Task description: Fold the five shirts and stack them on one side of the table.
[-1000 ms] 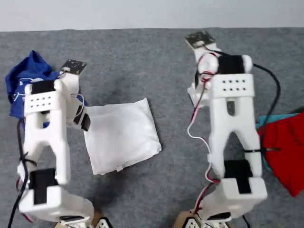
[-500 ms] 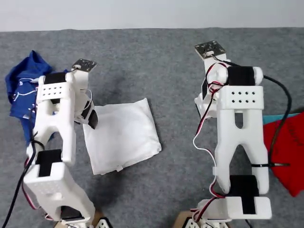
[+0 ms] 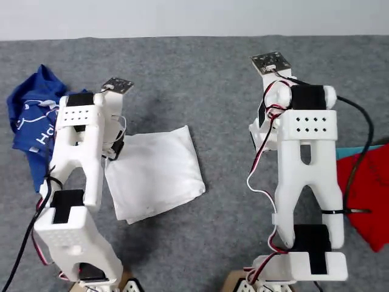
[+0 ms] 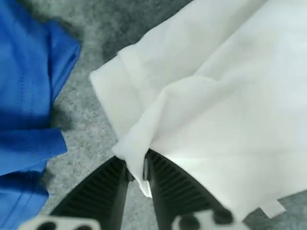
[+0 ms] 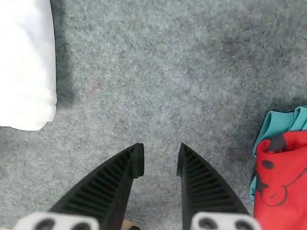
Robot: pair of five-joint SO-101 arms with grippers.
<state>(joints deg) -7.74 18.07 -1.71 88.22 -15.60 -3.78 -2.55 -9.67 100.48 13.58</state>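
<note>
- A grey, felt-like covering spreads over the whole table (image 3: 213,73);
- a plain pale wall (image 3: 182,18) runs behind its far edge;
- soft, even light; faint shadows.

Open surface (image 3: 225,91) at top centre; white shirt (image 3: 158,173) blocks centre-left, blue shirt (image 3: 27,118) upper left, red shirt (image 3: 368,194) apparently the right edge.

A plain white shirt (image 3: 155,173) is seen at the left gripper (image 4: 136,167), whose ribbed fingers (image 4: 103,187) are black. Just beside that gripper, a blue shirt (image 3: 30,118) with white print is shown. Off to one side of the right gripper (image 5: 159,160), also black-fingered, a red shirt (image 5: 283,182) marked with dark figures is seen, with a teal shirt (image 5: 273,132) edging it. The table (image 3: 200,79) is covered in speckled grey. The 2 arms (image 3: 304,125) are white with black motor blocks, and red, white and black wires (image 3: 248,175) are strung along them.
</note>
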